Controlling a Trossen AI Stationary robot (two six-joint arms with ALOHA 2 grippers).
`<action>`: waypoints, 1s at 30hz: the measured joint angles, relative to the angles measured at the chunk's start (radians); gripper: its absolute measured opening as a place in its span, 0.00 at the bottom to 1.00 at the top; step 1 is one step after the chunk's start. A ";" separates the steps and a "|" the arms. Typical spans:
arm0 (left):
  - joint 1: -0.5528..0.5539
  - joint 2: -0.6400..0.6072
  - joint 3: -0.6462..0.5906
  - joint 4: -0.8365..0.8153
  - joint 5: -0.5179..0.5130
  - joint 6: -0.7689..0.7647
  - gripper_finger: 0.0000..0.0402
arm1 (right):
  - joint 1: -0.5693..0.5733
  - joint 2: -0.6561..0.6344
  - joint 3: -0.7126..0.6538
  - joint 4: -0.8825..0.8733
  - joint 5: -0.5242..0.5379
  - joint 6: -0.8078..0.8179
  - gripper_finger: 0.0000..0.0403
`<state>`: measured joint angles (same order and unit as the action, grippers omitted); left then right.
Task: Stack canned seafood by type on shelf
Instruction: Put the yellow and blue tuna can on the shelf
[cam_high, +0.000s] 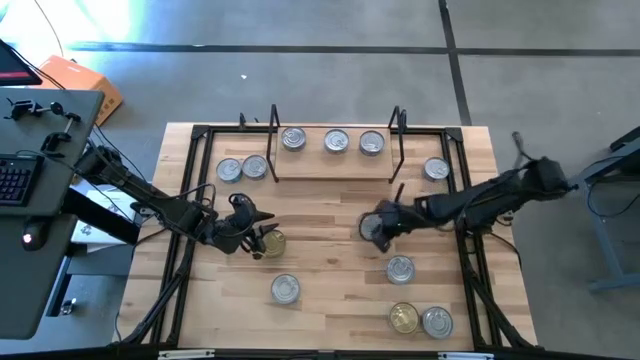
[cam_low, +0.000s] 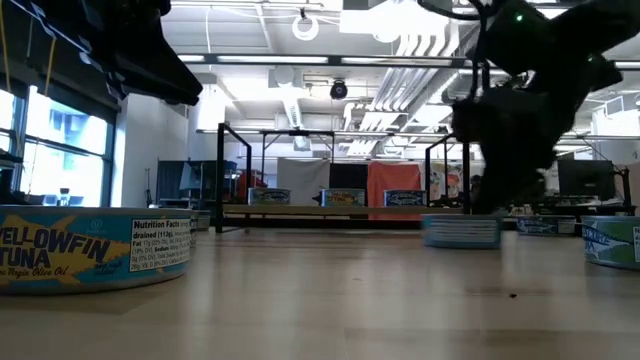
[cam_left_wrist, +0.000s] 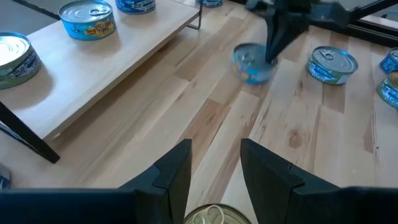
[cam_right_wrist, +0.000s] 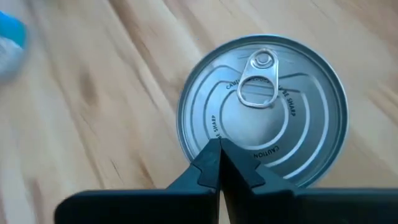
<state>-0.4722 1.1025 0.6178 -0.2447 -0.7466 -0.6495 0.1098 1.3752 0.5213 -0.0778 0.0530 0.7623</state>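
Pick-up step: right claw (cam_high: 374, 228), fingers closed, grips silver-lidded can (cam_right_wrist: 261, 109) mid-counter, moving it; left claw (cam_left_wrist: 214, 171) open

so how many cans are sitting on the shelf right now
3. On the shelf: a left can, a middle can and a right can, spaced apart in one row. None stacked, and none seem hidden.

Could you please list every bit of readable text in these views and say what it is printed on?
"YELLOWFIN TUNA", "Olive Oil": side label of the nearest can, low view.
"Nutrition Facts": panel on that same can; smaller print unreadable.
"SHARP": embossed on the silver lid, right wrist view; other embossing partly hidden.
Shelf cans' labels: too small.
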 joint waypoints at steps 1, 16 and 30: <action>0.002 0.007 0.000 0.012 0.000 0.005 0.32 | 0.004 0.044 0.001 0.085 0.006 -0.003 0.00; 0.071 0.206 0.000 0.332 0.109 0.190 0.32 | 0.109 0.378 0.520 -0.263 0.299 -0.472 0.00; 0.385 0.473 0.034 0.596 0.536 0.403 0.32 | 0.205 0.373 0.359 0.138 0.107 -0.538 0.00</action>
<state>-0.0868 1.5755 0.6521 0.3515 -0.2102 -0.2469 0.3151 1.7477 0.8801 0.0599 0.1597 0.2241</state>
